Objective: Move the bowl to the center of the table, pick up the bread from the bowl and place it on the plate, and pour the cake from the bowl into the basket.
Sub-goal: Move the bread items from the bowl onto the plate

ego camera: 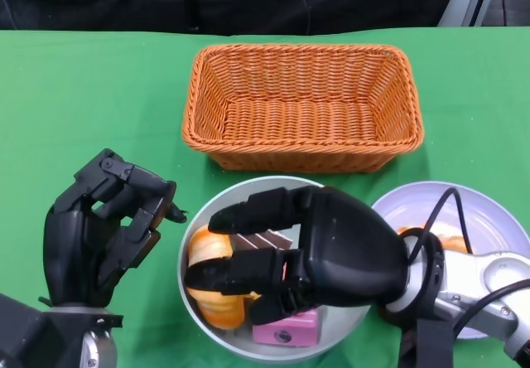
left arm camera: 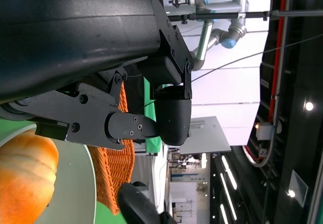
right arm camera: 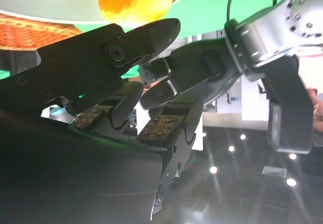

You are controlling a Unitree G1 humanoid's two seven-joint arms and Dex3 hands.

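Green cloth tabletop (ego camera: 74, 94). Far centre: rectangular orange woven wicker basket (ego camera: 303, 107), nothing seen inside it.

Near centre, just in front of the basket: round pale grey bowl (ego camera: 248, 191). In it, a golden-orange bread roll (ego camera: 207, 252) on the left side, a dark brown cake slice (ego camera: 263, 240) towards the middle, and a pink block-shaped cake (ego camera: 291, 328) at the near edge. The right wrist view shows the roll from close by, just beyond the fingertips.

Right of the bowl and nearly touching it: round pale lilac plate (ego camera: 489, 210), with something orange and white on it, mostly hidden behind the right wrist, so I cannot tell what it is.

Right hand (ego camera: 294, 256): black, reaching in from the right, over the bowl. Fingers (ego camera: 248, 215) extended leftward and spread apart, both sets above the roll. They hover over the roll but are not clamped on it; hand is holding nothing.

Left hand (ego camera: 103, 227): black, upright on the left of the bowl, near its rim but apart from it. Fingers curled inward, nothing between them
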